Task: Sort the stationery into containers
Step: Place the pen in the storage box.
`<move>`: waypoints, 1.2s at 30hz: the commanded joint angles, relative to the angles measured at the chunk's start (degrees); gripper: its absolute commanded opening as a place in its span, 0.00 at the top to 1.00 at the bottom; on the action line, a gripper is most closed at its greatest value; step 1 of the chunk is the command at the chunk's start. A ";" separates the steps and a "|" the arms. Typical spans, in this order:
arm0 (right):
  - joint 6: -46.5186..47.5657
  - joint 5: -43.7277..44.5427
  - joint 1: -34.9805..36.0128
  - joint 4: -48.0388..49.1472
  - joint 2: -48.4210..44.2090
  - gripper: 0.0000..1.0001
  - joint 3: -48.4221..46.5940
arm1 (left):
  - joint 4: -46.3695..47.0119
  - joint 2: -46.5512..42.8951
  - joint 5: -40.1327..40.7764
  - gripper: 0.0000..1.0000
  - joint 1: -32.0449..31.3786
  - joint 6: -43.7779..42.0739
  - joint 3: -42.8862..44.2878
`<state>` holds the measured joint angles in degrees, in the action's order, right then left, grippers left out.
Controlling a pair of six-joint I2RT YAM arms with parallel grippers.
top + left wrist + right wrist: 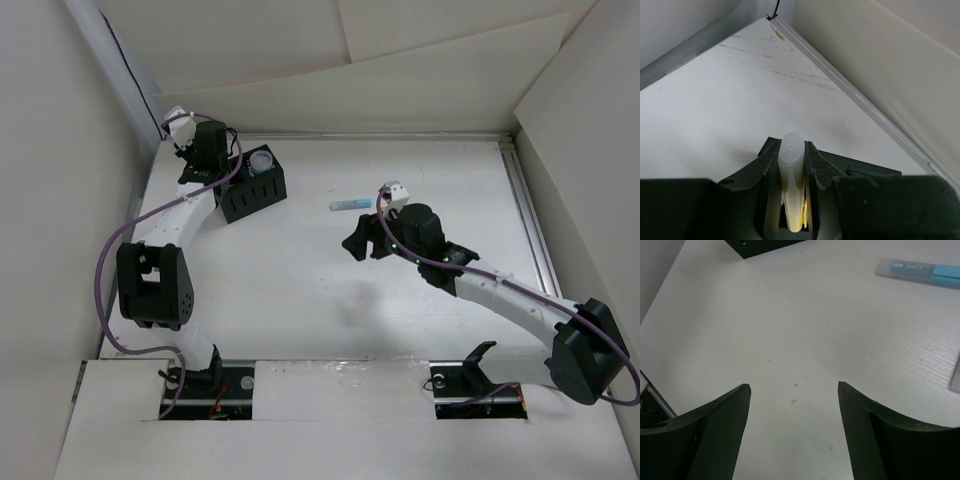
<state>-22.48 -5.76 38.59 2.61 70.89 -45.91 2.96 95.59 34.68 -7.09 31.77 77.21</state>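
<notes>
My left gripper (791, 146) is shut on a yellow marker stick (791, 165) with a pale translucent cap, held upright between the fingers. From above, that gripper (212, 165) hangs at the left end of the black organizer box (262, 192), whose edge (865, 169) shows just behind the fingers. A white cylinder with a blue-patterned top (262, 160) stands in the box. A light blue stick (350, 204) (920, 272) lies flat on the table right of the box. My right gripper (362, 240) (793, 386) is open and holds nothing, a little short of that stick.
White walls close in the table at the back and on both sides. A metal rail (530, 220) runs along the right edge and another (860, 97) along the back corner. A corner of the organizer (760, 246) shows at the top of the right wrist view.
</notes>
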 commanded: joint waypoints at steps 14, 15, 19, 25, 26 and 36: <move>-0.81 4.26 -1.23 3.01 -0.14 0.24 1.00 | 10.13 4.16 4.08 0.98 -1.61 -6.10 -1.27; -1.42 6.35 -1.84 3.01 -0.14 0.24 1.00 | 10.83 4.16 4.61 0.97 -2.39 -6.63 -1.79; -2.48 12.34 -3.25 3.01 -0.67 0.24 2.14 | 10.84 4.78 4.61 0.89 -2.93 -6.11 -2.50; -5.29 19.20 -7.20 0.21 1.08 0.10 2.14 | 12.24 2.85 4.61 0.70 -2.93 -5.58 -5.75; -5.29 19.73 -8.60 0.20 1.79 0.06 2.14 | 12.24 2.15 4.61 0.68 -2.93 -5.58 -5.75; -6.88 20.87 -11.52 -3.57 14.26 0.01 -4.53 | 12.77 -6.62 -1.52 0.59 -2.93 -0.67 -7.68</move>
<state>-28.38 13.28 27.38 -0.45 83.90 -46.54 13.04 96.92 35.68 -10.37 28.21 69.84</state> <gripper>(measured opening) 0.992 0.404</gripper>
